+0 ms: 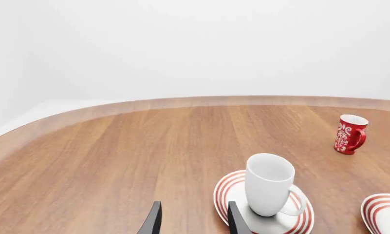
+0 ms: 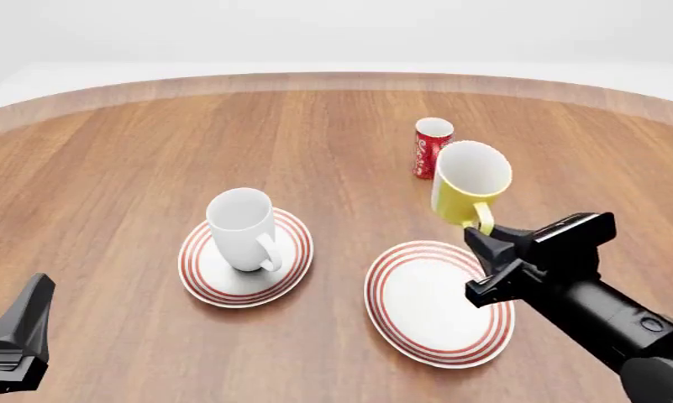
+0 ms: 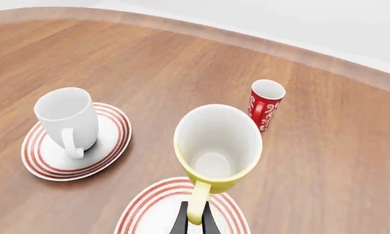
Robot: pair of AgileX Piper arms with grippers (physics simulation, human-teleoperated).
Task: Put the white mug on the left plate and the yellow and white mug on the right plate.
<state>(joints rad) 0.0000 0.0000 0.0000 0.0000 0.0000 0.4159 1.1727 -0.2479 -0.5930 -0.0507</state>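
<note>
The right claw [image 3: 194, 222] is clamped on the handle of the yellow and white mug [image 2: 470, 182], holding it in the air above the far edge of the right plate [image 2: 439, 302]. The left claw [image 1: 191, 219] hangs open and empty over the table [image 2: 123, 168], near the left plate [image 2: 246, 258]. The white mug [image 2: 242, 227] stands upright on that plate. A red patterned cup [image 2: 430, 147] stands farther back.

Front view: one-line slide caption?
White mug sits on left plate; right claw holds yellow and white mug by its handle above right plate.
</note>
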